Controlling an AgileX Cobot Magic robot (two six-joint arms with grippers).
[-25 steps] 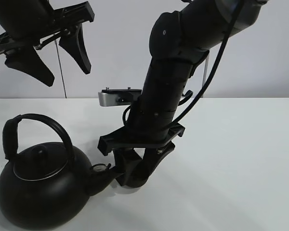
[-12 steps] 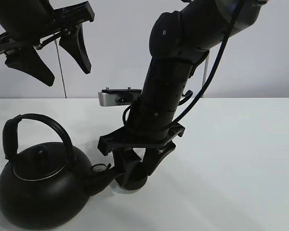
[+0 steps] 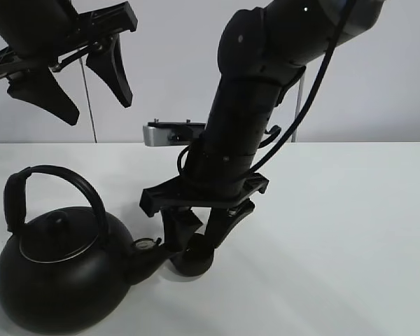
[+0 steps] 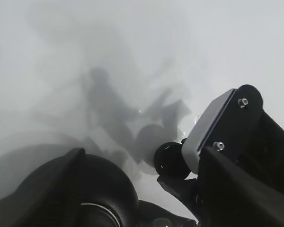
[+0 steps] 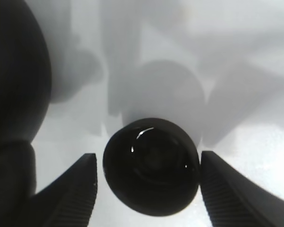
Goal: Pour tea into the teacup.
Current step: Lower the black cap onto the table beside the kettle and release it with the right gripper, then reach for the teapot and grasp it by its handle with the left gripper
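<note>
Reaches steeply down with right gripper, spread either side of teacup without touching. Holds left gripper high, spread wide. Finds teacup on table just beside kettle spout, inside too dark to judge.

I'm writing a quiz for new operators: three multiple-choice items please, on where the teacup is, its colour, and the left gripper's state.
1. Where is the teacup?
A. Between the right gripper's fingers, beside the kettle's spout.
B. On the kettle's lid.
C. Far off to the right.

2. What colour is the teacup?
A. White.
B. Red.
C. Black.

3. How is the left gripper?
A. Shut on the kettle's handle.
B. Open, raised above the kettle.
C. Open around the teacup.

Key: 1 A, the right wrist view shows it between the fingers; 2 C, it is black against the white table; 3 B, its fingers are spread in the air.
</note>
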